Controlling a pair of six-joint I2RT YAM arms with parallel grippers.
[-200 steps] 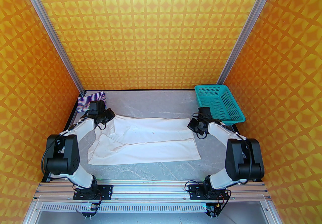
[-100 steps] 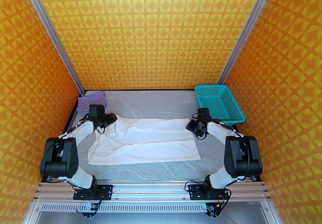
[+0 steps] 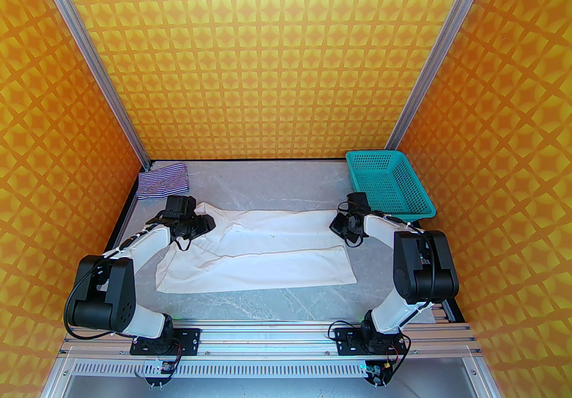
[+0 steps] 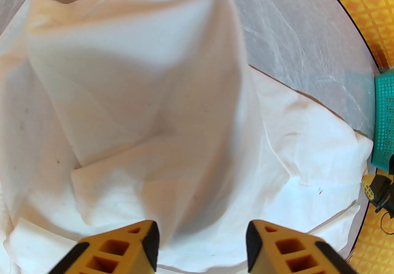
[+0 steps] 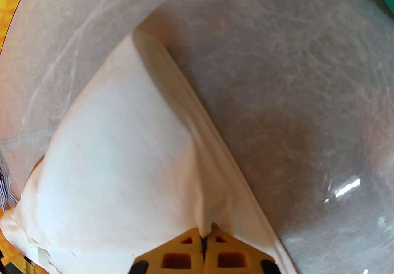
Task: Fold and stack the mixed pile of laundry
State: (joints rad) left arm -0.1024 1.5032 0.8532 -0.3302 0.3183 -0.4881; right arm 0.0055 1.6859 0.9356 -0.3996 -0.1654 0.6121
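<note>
The right fingers (image 5: 181,251) have just pinched a far corner of the white cloth (image 3: 277,248). The left fingers (image 4: 123,248) have opened over its bunched end. They likely must grip before folding starts.

No words, numbers, brand names, labels or signs can be read anywhere here, not on the white cloth (image 3: 277,253), the striped garment (image 3: 163,179), the teal basket (image 3: 375,155), the grey surface (image 3: 268,181) or the orange patterned walls (image 3: 268,52).
</note>
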